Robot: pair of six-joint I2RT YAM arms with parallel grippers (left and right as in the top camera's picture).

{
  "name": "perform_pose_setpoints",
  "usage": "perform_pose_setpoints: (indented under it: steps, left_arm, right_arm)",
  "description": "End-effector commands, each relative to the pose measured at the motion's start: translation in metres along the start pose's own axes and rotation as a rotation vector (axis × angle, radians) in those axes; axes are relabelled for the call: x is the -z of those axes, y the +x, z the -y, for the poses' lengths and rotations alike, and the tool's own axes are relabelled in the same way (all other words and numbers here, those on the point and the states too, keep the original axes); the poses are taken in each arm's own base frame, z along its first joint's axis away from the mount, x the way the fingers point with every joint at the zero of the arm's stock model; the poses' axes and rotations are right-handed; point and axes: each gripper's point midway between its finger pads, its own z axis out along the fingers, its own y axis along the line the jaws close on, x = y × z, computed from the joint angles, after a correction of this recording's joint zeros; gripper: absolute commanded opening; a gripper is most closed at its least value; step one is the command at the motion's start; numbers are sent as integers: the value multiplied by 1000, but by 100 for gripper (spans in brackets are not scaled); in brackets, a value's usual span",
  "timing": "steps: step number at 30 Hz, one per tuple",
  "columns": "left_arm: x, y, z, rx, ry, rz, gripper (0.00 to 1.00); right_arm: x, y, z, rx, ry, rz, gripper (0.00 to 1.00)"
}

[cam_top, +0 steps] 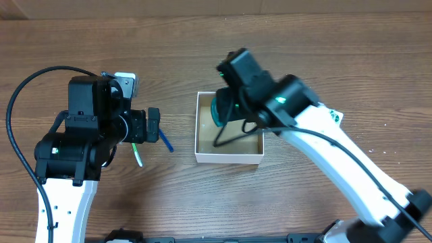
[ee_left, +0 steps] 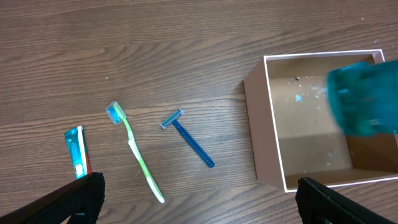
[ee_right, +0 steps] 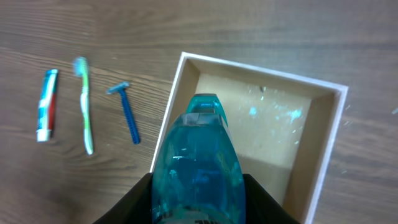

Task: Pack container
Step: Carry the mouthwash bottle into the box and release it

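Right gripper [ee_right: 199, 208] clamped on translucent teal bottle [ee_right: 199, 155], held over container [cam_top: 229, 159] by its left wall. Left gripper [ee_left: 199, 190] spread wide, empty, above razor [ee_left: 189, 140], toothbrush [ee_left: 137, 155] and toothpaste tube [ee_left: 76, 151], all left of container.

Tabletop [ee_right: 93, 25]: brown wood grain with darker streaks. Container [ee_right: 273, 143]: white walls and rim, brown floor flecked pale blue-white. Bottle [ee_right: 199, 162]: translucent teal-blue. Razor [ee_right: 127, 115]: dark blue handle, lighter blue head. Toothbrush [ee_right: 86, 112]: green-and-white handle, pale blue head. Toothpaste tube [ee_right: 47, 104]: white, red and teal.
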Motion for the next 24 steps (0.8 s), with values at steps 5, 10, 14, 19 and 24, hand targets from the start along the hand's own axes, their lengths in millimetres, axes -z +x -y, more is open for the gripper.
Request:
perform_pose_setpoints:
  steps: [5, 10, 14, 19, 24]
  left_arm:
    - [6, -8, 1, 1, 8, 27, 100]
    - [6, -8, 1, 1, 8, 27, 100]
    - [6, -8, 1, 1, 8, 27, 100]
    - [6, -8, 1, 1, 8, 27, 100]
    - [6, -8, 1, 1, 8, 26, 100]
  right_arm:
    - [-85, -1, 2, -70, 89, -87, 4]
    - [-115, -1, 0, -66, 95, -100, 4]
    - [-135, 7, 3, -64, 114, -138, 4]
    - [-136, 7, -4, -39, 78, -143, 29]
    - [-135, 10, -6, -8, 59, -161, 54]
